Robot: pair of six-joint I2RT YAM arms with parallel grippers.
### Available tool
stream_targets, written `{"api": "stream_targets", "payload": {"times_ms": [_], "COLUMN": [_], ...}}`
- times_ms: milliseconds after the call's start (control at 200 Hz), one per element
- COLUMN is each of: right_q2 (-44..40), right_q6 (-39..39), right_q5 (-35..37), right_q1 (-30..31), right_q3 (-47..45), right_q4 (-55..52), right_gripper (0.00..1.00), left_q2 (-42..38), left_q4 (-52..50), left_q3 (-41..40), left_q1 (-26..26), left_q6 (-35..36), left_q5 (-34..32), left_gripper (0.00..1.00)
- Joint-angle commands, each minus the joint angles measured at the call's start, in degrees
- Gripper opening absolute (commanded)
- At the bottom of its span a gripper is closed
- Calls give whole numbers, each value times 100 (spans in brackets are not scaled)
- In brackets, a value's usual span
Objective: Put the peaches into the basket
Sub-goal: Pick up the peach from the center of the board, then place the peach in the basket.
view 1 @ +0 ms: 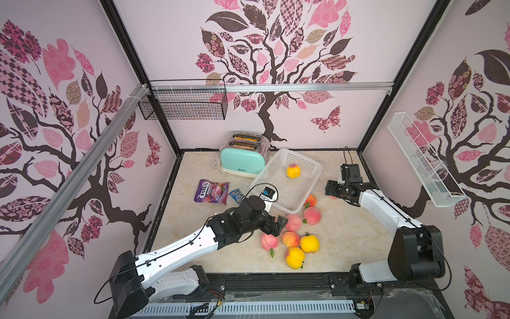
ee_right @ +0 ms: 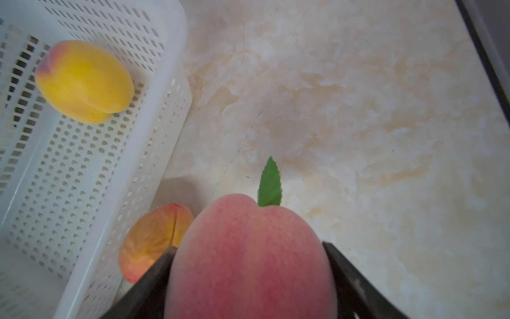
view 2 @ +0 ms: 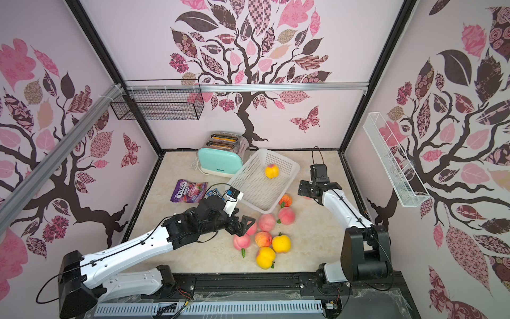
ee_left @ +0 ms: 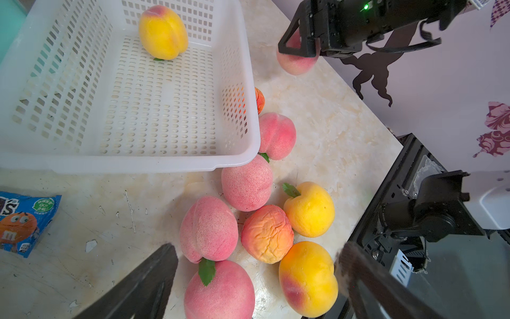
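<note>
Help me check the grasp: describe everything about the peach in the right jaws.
The peach is pink-red with matte, speckled skin, a cleft and one green leaf at the stem. The black jaws of the right gripper clamp it on both sides. It is outside the basket, near its wall; it is held clear of the table.

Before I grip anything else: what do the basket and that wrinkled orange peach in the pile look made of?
Basket: white moulded plastic, smooth, faintly glossy, with even rows of slots. Wrinkled peach: probably a soft foam imitation, matte; its skin is crumpled into sharp creases.
</note>
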Motion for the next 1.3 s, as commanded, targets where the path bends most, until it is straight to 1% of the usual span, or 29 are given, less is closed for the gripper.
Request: {"api": "stream_targets", "payload": {"times_ms": [0,150,325,510,615,740,905,1085,1180,1295], "right_q2": [-376,-373,13,527,841,1277,1886,2647,2952,3289], "right_q6": [-41,-198,-336,-389,-415,-493,-645,-714,-804,-822], "right_q5": [-1,-58,20,23,-39,-58,58,146,332,347], "right_q1": [-15,169,559,839,940,1006,1144,1292,1395,1422], "right_q3": [404,1033,1773,2347,2659,3040,3499,3981,4137,4340], "right_q4": [-407,-778,-1020,-1000,-959,-954,-898,-860,-772,-807], "right_gripper": [76,75,75,75,75,75,75,75,75,76], "left_q2": [-70,-18,128,170,186,307,588,923,1009,1064], "left_q4": [-152,-213,-286,-383,-354,-208,-48,12,5,10], "left_q3": [209,383,521,601,624,616,754,1035,1117,1136], "left_q1": [42,92,204,389,588,968,1290,1334,1334,1334], "left_q6": [88,151,224,314,372,370,372,394,424,442], "left_q5": [-74,-23,-11,-10,24,307,518,549,527,498], "left_gripper": [97,97,97,97,97,97,97,97,97,97]}}
